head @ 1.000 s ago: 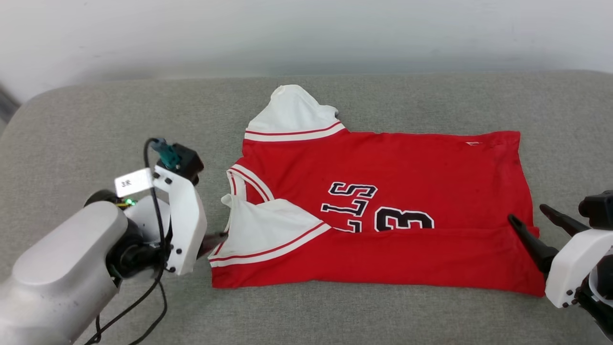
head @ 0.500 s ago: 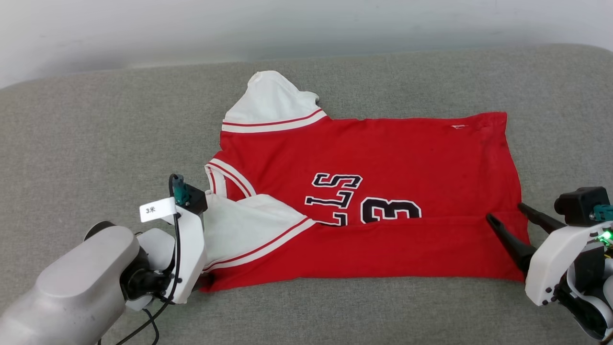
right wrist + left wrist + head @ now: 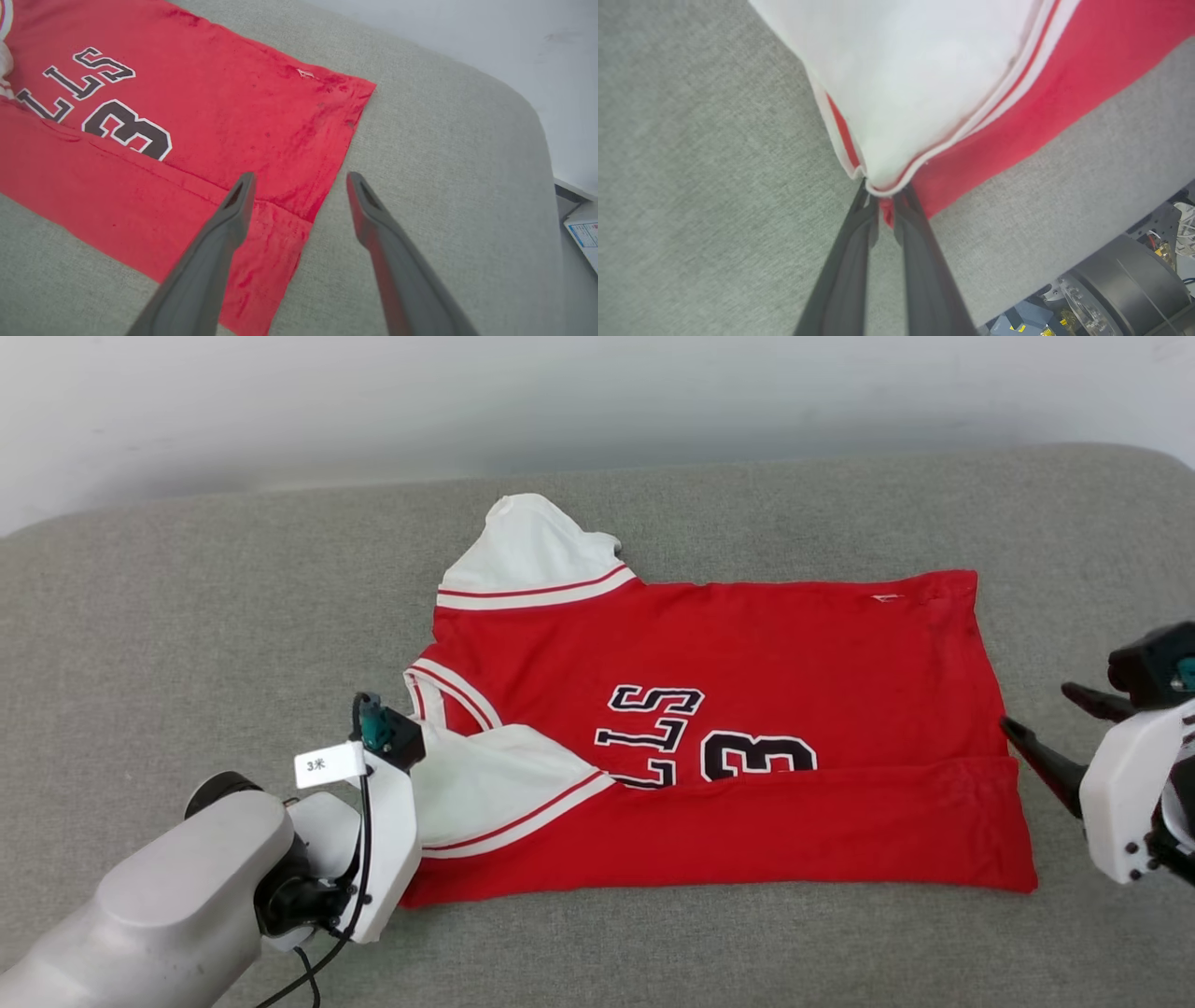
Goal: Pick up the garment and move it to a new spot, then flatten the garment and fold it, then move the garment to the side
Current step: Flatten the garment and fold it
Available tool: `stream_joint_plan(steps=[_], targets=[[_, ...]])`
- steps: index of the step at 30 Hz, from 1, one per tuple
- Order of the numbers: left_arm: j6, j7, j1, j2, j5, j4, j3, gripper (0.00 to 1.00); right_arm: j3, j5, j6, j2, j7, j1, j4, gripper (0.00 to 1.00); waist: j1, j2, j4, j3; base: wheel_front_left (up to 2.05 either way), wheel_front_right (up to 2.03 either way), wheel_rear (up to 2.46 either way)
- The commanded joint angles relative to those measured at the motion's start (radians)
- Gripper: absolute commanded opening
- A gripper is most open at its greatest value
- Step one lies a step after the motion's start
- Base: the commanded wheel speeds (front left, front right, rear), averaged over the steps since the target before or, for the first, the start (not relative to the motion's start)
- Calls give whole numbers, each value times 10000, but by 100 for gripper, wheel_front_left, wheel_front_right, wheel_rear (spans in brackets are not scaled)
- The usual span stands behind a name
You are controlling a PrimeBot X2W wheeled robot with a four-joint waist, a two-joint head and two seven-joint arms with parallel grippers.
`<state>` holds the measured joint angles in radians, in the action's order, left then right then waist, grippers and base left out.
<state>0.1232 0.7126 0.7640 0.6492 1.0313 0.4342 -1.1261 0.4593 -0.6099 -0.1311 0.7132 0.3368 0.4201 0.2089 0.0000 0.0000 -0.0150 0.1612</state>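
Observation:
The garment (image 3: pixel 728 672) is a red shirt with white sleeves and black lettering. It lies on the grey cushion with its near edge folded up over the number. In the left wrist view my left gripper (image 3: pixel 883 198) is shut on the garment (image 3: pixel 924 84), pinching its near left corner where the white sleeve trim meets the red cloth. The head view hides those fingers under the white wrist housing (image 3: pixel 383 840). My right gripper (image 3: pixel 1038 707) is open and hovers at the garment's right hem. In the right wrist view my right gripper (image 3: pixel 300 177) straddles the hem edge of the garment (image 3: pixel 187 107).
The grey cushion (image 3: pixel 187 616) stretches wide to the left and behind the garment, ending at a pale wall. Its rounded right end (image 3: pixel 523 121) drops off to the floor, where a paper (image 3: pixel 584 233) lies. The robot's base (image 3: pixel 1125 280) sits below the front edge.
My left gripper has closed on the garment's near left corner. My right gripper has drawn back rightward, from over the folded hem to its edge, still open. The camera view has shifted.

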Motion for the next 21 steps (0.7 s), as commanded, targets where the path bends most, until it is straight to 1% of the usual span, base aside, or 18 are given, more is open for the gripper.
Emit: stream_joint_plan(steps=[1,3,7,8,10,12,15,19,21], targets=[[32,-44,-7,20,-9,-115,-84,0,300,-95,7,323,447,215,-168,100,0,0,22,-71,0,0,0],[43,-149,11,120,38,-349,-86,0,766,-439,9,903,1512,552,-404,100,0,0,35,-132,0,0,0],[51,-226,78,317,10,-757,-154,0,1416,-1269,7,1622,3856,1004,-506,100,0,0,71,-126,0,0,0],[46,-205,106,358,1,-844,-170,0,1525,-1374,9,1742,4293,1123,-499,100,0,0,87,-92,0,0,0],[49,-227,191,424,-48,-980,-175,0,1688,-1663,7,1746,4959,1227,-352,100,0,0,119,-1,0,0,0],[51,-251,242,472,-59,-1080,-167,0,1653,-1911,7,1540,5304,1267,-10,100,0,0,143,109,0,0,0],[53,-294,347,493,-106,-1220,-162,0,1446,-2202,7,1021,5400,1189,679,100,0,0,187,297,0,0,0],[56,-343,518,519,-177,-1367,-134,0,1037,-2512,7,120,4915,1015,1540,100,0,0,260,593,0,0,0],[57,-366,588,563,-229,-1410,-136,0,1037,-2461,7,-243,4664,938,1864,100,0,0,273,726,0,0,0]])
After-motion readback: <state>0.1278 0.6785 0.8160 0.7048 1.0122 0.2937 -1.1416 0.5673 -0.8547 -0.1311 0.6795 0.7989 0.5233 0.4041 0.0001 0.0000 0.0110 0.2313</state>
